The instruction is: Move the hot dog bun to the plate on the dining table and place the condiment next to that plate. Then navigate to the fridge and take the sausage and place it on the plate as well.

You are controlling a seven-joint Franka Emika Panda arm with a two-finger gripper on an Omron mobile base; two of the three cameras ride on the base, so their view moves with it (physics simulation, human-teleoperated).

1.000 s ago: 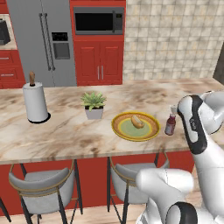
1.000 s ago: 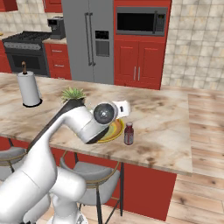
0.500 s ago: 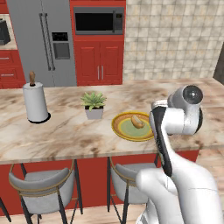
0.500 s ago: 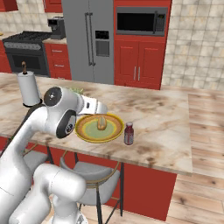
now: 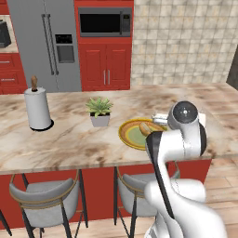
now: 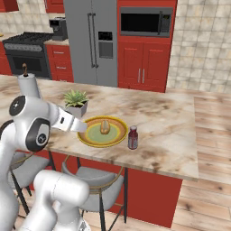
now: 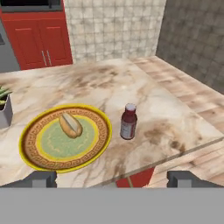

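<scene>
Now 1 bun [image 7: 70, 124] on 1 plate [image 7: 30, 148], 1 condiment btl [image 7: 128, 122] beside, gripper [image 7: 112, 178] wide apart, empty

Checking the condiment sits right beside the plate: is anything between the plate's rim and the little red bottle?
Nothing: in the hand view only a narrow strip of bare marble of the dining table separates the plate from the condiment bottle; the right base view agrees.
</scene>
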